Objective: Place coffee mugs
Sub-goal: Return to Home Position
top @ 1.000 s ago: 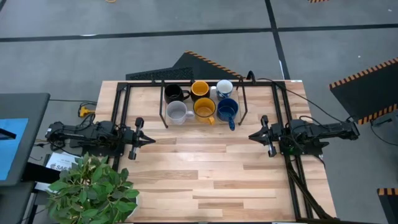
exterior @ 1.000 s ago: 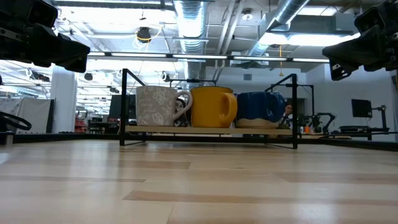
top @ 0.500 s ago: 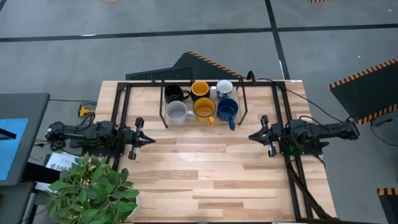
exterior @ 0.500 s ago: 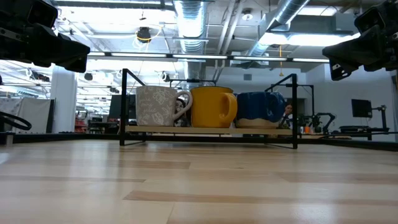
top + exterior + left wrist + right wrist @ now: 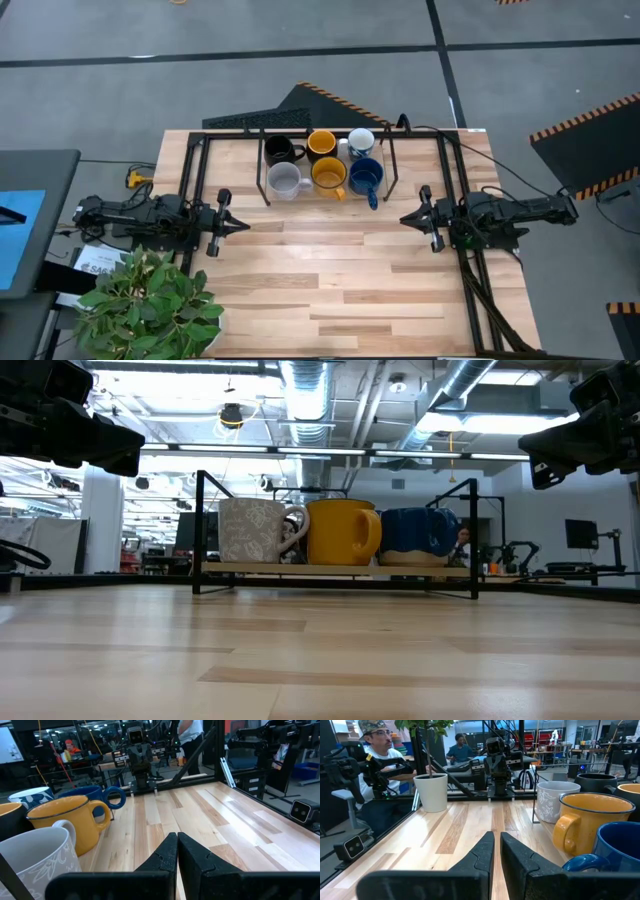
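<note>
Just ahead of both sets of fingertips: bare planks of the table [image 5: 330, 290].
Left gripper [image 5: 246, 227]: fingers pressed together with nothing between them. It hovers by the table's left side, tips aimed across at the other arm.
Right gripper [image 5: 403, 218]: fingers slightly open and empty. It hovers by the right side, facing the left one.
Off to the side of the fingertips, front row of the rack [image 5: 199, 530]: grey mug [image 5: 283, 180], yellow mug [image 5: 328, 174] and blue mug [image 5: 365, 176], side by side.
Farther, back row: black mug [image 5: 280, 150], second yellow mug [image 5: 321, 144], white mug [image 5: 361, 141].
Farthest from the right fingers: potted plant [image 5: 150, 300], past the left arm.
Change since a second ago: none; arms and mugs stand exactly as before.
</note>
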